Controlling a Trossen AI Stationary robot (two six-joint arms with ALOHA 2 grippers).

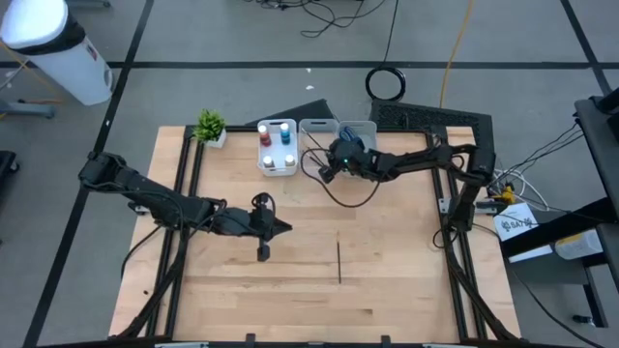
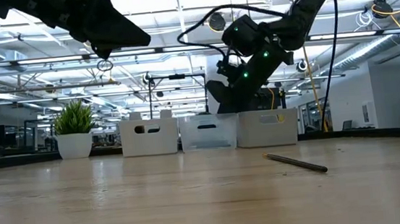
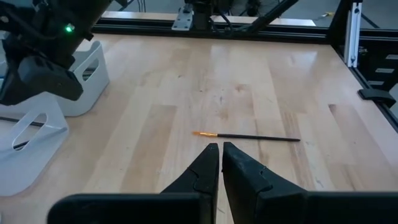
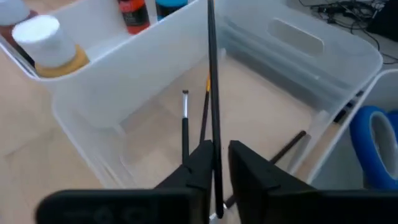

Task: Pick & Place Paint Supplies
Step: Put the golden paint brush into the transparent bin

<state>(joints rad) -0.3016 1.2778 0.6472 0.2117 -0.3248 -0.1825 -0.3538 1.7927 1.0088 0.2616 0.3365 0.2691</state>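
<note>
A thin dark brush is in my right gripper, which hovers over the middle whitish bin at the table's far side. More brushes lie on that bin's floor. The bin to its left holds paint bottles. Another brush with an orange tip lies flat on the bare table. My left gripper hangs shut and empty above the table, left of that brush. My right gripper pinches the dark brush's shaft between its two fingers. The fingers slant down from the table's right. The brush runs along the fingers and sticks out ahead of them. It is lifted clear over the middle bin's open top.
A small green potted plant stands at the far left. The third bin, at the right of the row, holds a blue tape roll. Black frame rails run along the table's sides. Bare wood lies between the arms and the near edge.
</note>
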